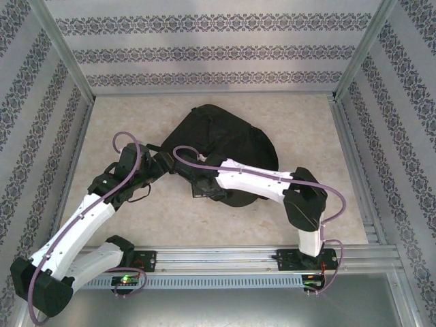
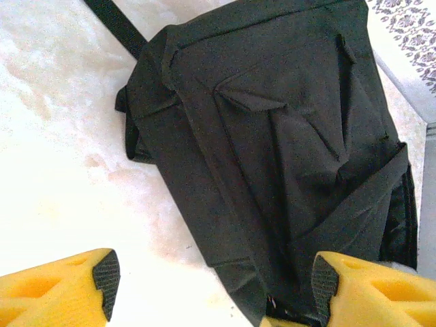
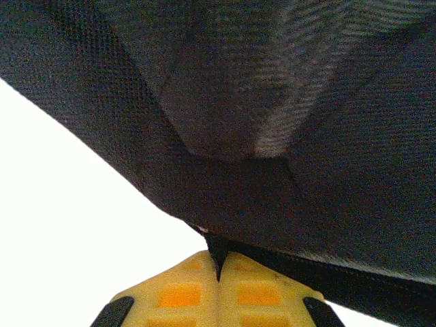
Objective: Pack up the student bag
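Top view
- the student bag point(image 1: 228, 139): lying flat and slack on the bench point(image 1: 204, 228), looking unfilled.
- left arm point(image 1: 95, 211): reaching in toward the bag's near-left corner.
- right arm point(image 1: 252, 178): stretched across the bag's near edge, covering part of it.
- Hard to make out: both arm tips, dark against the black fabric; any opening or zip.

Left wrist view
- left claw point(image 2: 214, 289): released, yellow fingers point(image 2: 58, 293) spread wide, one over bare bench beside the bag, the other over the bag's edge.
- Likely reason: poised to take a second hold on the fabric; nothing gripped.
- Bag surface: folds, seams and a flap; a strap point(image 2: 116, 24) trailing off the bag's far corner.
- Cut off: the bag's lower corner, running out of frame.

Right wrist view
- right claw point(image 3: 218, 272): clenched, fingers pressed together on a thin dark tab or fold at the bag's edge.
- Likely reason: lifting the fabric to open the bag, judging by the cloth tented above.
- Unclear: whether tab, zip pull or plain fold.
- Hidden: everything beyond the bag's cloth.
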Tool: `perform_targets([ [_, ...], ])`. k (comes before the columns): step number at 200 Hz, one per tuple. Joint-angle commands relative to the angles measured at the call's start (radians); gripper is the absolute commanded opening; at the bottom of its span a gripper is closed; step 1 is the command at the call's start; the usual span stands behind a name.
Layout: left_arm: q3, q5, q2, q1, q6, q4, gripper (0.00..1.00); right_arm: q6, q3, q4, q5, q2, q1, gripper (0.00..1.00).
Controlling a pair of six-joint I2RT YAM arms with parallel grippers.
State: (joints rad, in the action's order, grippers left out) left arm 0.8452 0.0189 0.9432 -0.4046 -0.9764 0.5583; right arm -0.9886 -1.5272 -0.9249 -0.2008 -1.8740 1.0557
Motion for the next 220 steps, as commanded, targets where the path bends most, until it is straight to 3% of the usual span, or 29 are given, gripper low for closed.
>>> perform_targets([
  [1,-0.039,0.018,0.036,0.015,-0.033,-0.124,0.77,0.055,0.063,0.033,-0.040,0.107,-0.009,0.00],
  [49,-0.096,0.076,0.131,0.015,-0.090,-0.318,0.79,0.094,0.163,0.165,0.009,0.202,-0.015,0.00],
  [93,-0.103,0.131,0.248,0.015,-0.109,-0.466,0.73,0.114,0.167,0.185,0.030,0.210,-0.016,0.00],
  [120,-0.125,0.139,0.291,0.015,-0.129,-0.501,0.61,0.113,0.171,0.170,0.027,0.213,-0.019,0.00],
  [183,-0.121,0.101,0.344,0.042,-0.092,-0.501,0.16,0.146,0.184,0.064,0.008,0.206,-0.005,0.00],
  [220,-0.126,0.099,0.342,0.060,-0.087,-0.501,0.00,0.153,0.244,0.054,0.006,0.258,0.004,0.00],
])
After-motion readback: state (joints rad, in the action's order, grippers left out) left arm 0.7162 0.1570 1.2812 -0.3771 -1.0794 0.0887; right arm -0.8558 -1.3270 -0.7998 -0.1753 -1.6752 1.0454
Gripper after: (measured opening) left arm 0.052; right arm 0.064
